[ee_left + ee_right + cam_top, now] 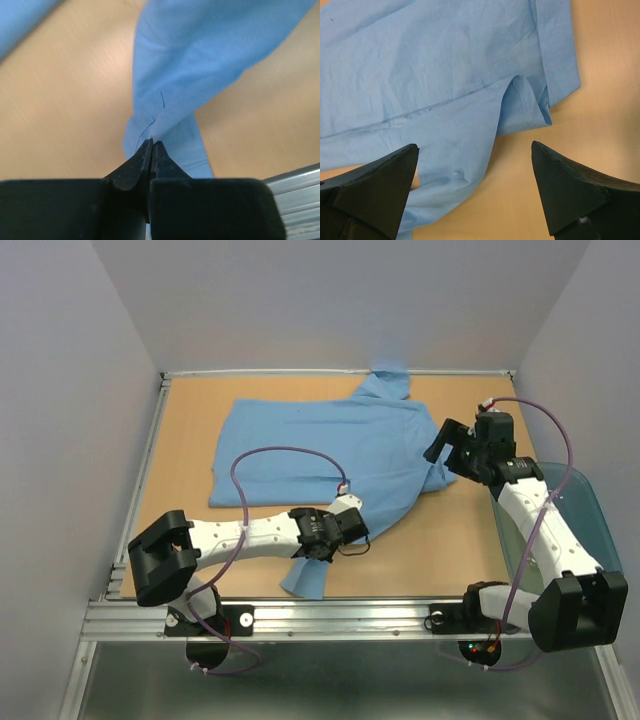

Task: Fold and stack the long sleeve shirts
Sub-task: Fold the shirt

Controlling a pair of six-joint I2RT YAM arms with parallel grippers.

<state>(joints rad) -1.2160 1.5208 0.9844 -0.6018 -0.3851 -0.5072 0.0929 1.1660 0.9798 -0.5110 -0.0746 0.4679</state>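
Note:
A light blue long sleeve shirt (320, 445) lies spread across the far half of the wooden table (440, 550). One sleeve (385, 502) trails toward the near edge. My left gripper (352, 532) is shut on that sleeve. In the left wrist view its jaws (152, 143) meet on a pinch of the cloth (200, 60), which rises away from them. My right gripper (447, 447) stands open over the shirt's right edge. In the right wrist view it (475, 147) has bare table and a fold of the shirt (435, 65) between its fingers, with nothing held.
A translucent teal tub (580, 502) sits at the table's right edge beside the right arm. An aluminium rail (330, 615) runs along the near edge and shows in the left wrist view (300, 190). Grey walls close in the far side and both flanks.

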